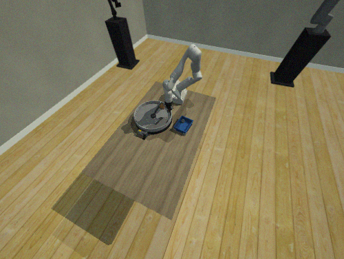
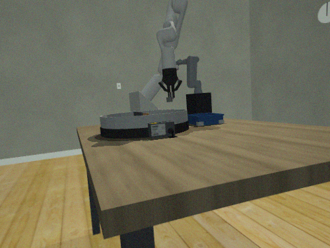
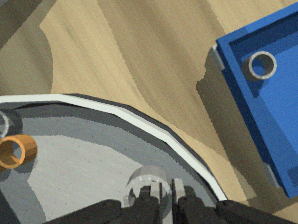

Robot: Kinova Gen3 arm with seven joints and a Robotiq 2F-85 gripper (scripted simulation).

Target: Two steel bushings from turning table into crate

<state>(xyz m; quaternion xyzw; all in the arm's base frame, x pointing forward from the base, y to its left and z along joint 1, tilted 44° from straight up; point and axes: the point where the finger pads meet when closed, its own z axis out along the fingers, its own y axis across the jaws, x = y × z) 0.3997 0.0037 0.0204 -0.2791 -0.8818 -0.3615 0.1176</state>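
Note:
My gripper is shut on a grey steel bushing and holds it above the rim of the grey turning table. In the exterior view the gripper hangs well above the turning table with the bushing at its fingertips. The blue crate lies to the right and holds one steel bushing. An orange bushing stands on the table at the left, with part of a grey one beside it. In the top view the gripper is at the table's far right edge, near the crate.
A dark control box sits on the front of the turning table's base. The arm's base stands behind the turning table. A black block stands behind the crate. Two black pedestals stand on the floor far away.

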